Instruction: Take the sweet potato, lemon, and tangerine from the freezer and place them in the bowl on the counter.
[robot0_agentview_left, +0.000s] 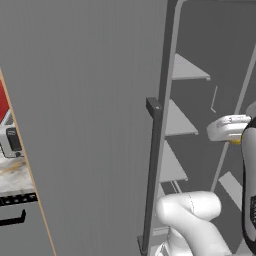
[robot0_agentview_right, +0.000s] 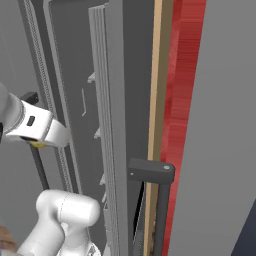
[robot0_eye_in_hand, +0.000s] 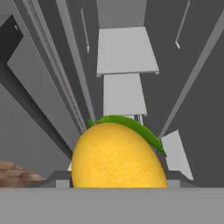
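Observation:
The lemon (robot0_eye_in_hand: 117, 157), bright yellow with a green leaf, sits right in front of the hand camera with my gripper (robot0_eye_in_hand: 118, 182) shut on it. From the left base view a sliver of the lemon (robot0_agentview_left: 235, 142) shows under the white hand, and my gripper (robot0_agentview_left: 233, 140) hangs outside the open freezer (robot0_agentview_left: 200, 60), in front of its grey shelves (robot0_agentview_left: 186, 70). In the right base view my gripper (robot0_agentview_right: 38, 143) is at the left, beside the freezer's door edge. The sweet potato, tangerine and bowl are out of view.
The open freezer door (robot0_agentview_left: 90, 125) with its long bar handle (robot0_agentview_left: 152, 170) stands between the arm and the marble counter (robot0_agentview_left: 12, 172) at far left. A toaster (robot0_agentview_left: 12, 141) stands on that counter. A red surface (robot0_agentview_right: 182, 100) shows beyond the door.

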